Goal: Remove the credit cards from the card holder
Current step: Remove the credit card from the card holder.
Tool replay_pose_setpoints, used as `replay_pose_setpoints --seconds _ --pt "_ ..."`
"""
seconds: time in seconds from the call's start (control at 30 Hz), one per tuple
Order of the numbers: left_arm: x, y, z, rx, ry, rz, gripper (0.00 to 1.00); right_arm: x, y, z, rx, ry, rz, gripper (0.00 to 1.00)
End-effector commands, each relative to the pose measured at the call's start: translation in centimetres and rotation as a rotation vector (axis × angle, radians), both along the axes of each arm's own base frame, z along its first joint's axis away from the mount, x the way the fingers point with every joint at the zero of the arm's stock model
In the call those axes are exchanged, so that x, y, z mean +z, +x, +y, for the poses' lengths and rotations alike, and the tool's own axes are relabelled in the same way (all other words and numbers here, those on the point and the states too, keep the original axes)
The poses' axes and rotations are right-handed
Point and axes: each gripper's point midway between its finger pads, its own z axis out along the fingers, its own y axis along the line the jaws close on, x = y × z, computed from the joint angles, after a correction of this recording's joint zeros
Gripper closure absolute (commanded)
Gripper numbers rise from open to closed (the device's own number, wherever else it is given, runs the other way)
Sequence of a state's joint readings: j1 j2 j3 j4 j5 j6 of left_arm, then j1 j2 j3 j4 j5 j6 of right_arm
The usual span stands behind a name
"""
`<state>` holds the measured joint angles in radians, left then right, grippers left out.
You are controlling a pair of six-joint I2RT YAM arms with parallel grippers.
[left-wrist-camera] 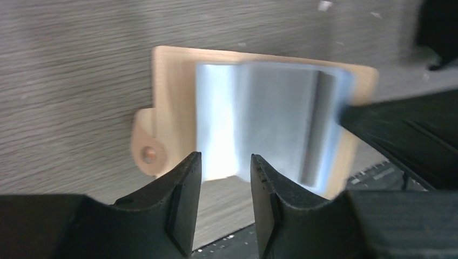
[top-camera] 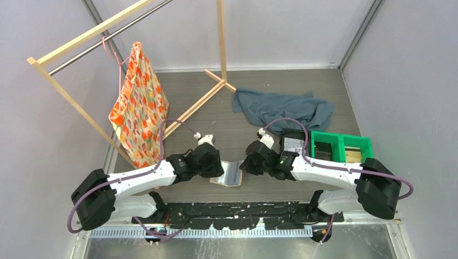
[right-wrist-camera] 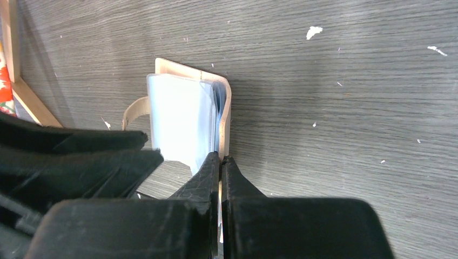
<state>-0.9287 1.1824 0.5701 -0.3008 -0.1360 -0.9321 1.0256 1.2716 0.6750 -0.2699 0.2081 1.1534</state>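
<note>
The card holder [top-camera: 232,174] lies open on the table between my two arms, tan cover down, pale blue-grey pockets [left-wrist-camera: 270,113] up, its side tab [left-wrist-camera: 148,154] at the left. My left gripper [left-wrist-camera: 225,159] hovers open at the holder's near edge, with the pockets and table showing between its fingers. My right gripper [right-wrist-camera: 221,157] is shut on the holder's tan cover [right-wrist-camera: 227,116] at its right edge, and the pockets [right-wrist-camera: 178,118] fan up beside it. No credit cards show plainly in the pockets. A dark band [left-wrist-camera: 323,124] there could be one; I cannot tell.
A black tray [top-camera: 294,141] holding a flat dark thing with pale print and a green bin [top-camera: 340,147] stand right of the holder. A blue-grey cloth [top-camera: 283,108] lies behind. A wooden rack [top-camera: 216,89] with a patterned bag [top-camera: 139,105] fills the left back.
</note>
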Motion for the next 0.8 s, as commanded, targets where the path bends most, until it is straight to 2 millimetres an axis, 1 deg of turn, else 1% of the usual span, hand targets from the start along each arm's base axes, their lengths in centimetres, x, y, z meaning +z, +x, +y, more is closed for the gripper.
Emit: replay_pose_setpoints --seconds 0.0,0.1,0.23,0.37,0.53,0.67,0.77 --pt "3.9 -0.2 -2.3 -0.132 -0.045 -0.11 0.59 0.9 0.7 0.3 -0.014 0.025 -0.031 0.99" --pt "4.3 -0.5 -3.4 -0.166 -0.077 -0.126 0.58 0.9 0.8 0.4 -0.015 0.027 -0.031 0.99" --pt "3.4 -0.3 -4.4 -0.185 -0.054 -0.103 0.59 1.0 0.8 0.6 -0.012 0.028 -0.031 0.99" --pt "3.0 -0.4 -5.8 -0.219 -0.085 -0.088 0.59 1.0 0.9 0.6 -0.014 0.028 -0.03 0.99" --pt "3.5 -0.5 -6.4 -0.227 -0.127 -0.1 0.58 1.2 0.8 0.6 -0.007 0.032 -0.03 0.99" --pt "3.9 -0.2 -6.8 -0.225 -0.135 -0.111 0.57 1.1 0.8 0.7 -0.001 0.029 -0.029 0.99" --pt "3.3 -0.2 -7.2 -0.231 -0.125 -0.098 0.57 1.2 0.8 0.8 -0.002 0.032 -0.029 0.99"
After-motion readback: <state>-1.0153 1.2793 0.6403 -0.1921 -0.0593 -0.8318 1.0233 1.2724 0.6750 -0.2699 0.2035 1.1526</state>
